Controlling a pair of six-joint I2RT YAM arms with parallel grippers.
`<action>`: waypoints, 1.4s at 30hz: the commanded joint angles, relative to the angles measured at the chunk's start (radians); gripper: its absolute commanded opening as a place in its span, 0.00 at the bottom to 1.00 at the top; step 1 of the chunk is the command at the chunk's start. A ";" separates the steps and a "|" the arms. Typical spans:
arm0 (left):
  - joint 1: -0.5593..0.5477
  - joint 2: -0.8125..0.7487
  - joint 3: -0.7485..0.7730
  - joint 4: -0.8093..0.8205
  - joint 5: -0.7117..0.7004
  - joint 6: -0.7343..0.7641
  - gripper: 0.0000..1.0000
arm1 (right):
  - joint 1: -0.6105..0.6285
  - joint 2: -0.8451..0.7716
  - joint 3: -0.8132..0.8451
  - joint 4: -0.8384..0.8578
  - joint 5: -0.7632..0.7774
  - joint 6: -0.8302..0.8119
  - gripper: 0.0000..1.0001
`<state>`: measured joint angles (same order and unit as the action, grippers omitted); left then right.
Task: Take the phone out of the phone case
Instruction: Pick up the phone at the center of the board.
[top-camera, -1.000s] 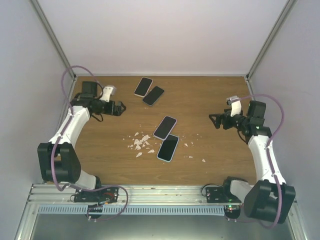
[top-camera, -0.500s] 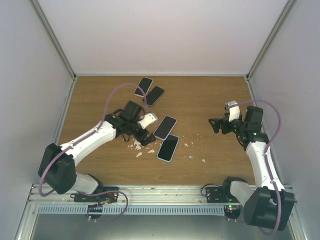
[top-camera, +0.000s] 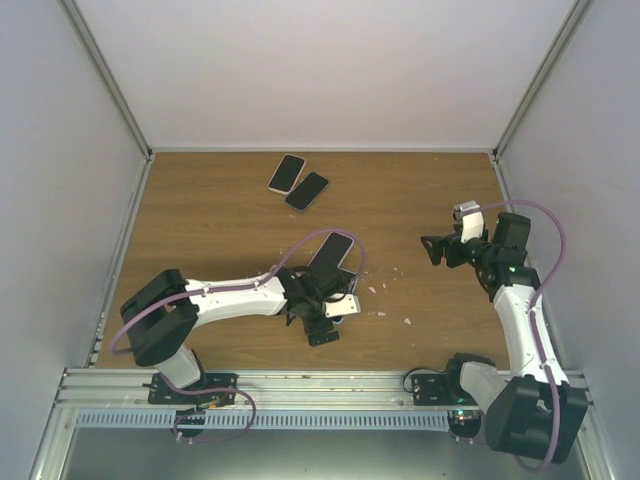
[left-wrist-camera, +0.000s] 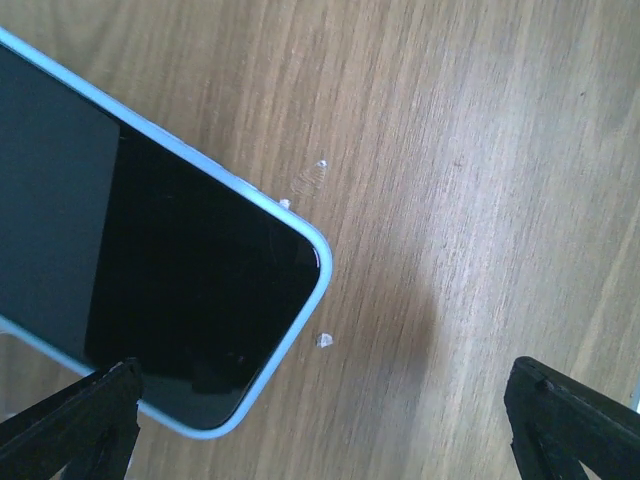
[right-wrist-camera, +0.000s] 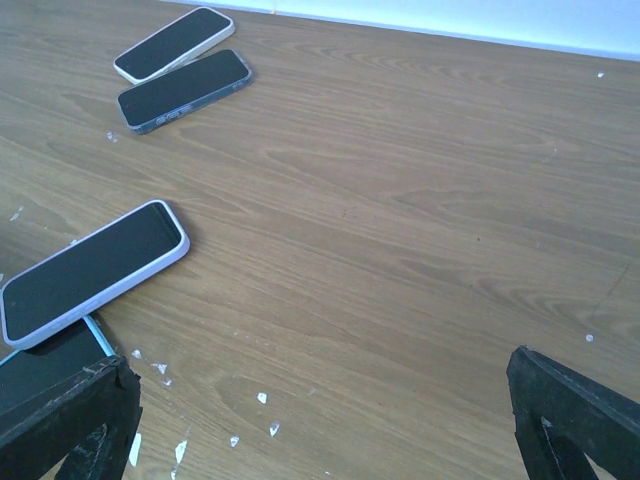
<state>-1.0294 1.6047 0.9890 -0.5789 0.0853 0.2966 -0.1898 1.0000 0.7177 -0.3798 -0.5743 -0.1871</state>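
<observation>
A phone in a light blue case (left-wrist-camera: 150, 260) lies screen up on the wooden table. In the top view it (top-camera: 343, 290) is mostly hidden under my left arm. My left gripper (left-wrist-camera: 320, 440) is open just above the table, its fingers (left-wrist-camera: 70, 420) standing either side of the phone's corner and the bare wood beside it, touching nothing. In the top view the left gripper (top-camera: 330, 318) is at the table's middle front. My right gripper (top-camera: 432, 248) is open and empty at the right, well clear of the phones. The blue case's corner shows in the right wrist view (right-wrist-camera: 45, 365).
A phone in a pale lilac case (top-camera: 330, 250) lies just behind the blue one. Two more phones, one white-cased (top-camera: 287, 172) and one dark (top-camera: 307, 190), lie at the back. Small white crumbs (top-camera: 407, 321) are scattered on the wood. Grey walls enclose the table.
My left arm has swung from the far left of the table to the middle and now hangs over the blue-cased phone. The right arm has barely moved.
</observation>
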 joint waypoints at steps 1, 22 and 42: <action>-0.009 0.040 0.015 0.047 0.009 -0.014 0.99 | -0.016 -0.022 -0.013 0.037 -0.004 -0.020 0.99; -0.043 0.096 0.043 0.130 -0.225 -0.017 0.99 | -0.034 -0.023 -0.012 0.037 -0.022 -0.024 1.00; -0.065 0.215 0.086 0.172 -0.330 -0.026 0.99 | -0.042 -0.020 -0.014 0.038 -0.017 -0.023 1.00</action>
<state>-1.0935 1.8004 1.0866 -0.4496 -0.1947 0.2760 -0.2241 0.9936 0.7162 -0.3729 -0.5842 -0.1947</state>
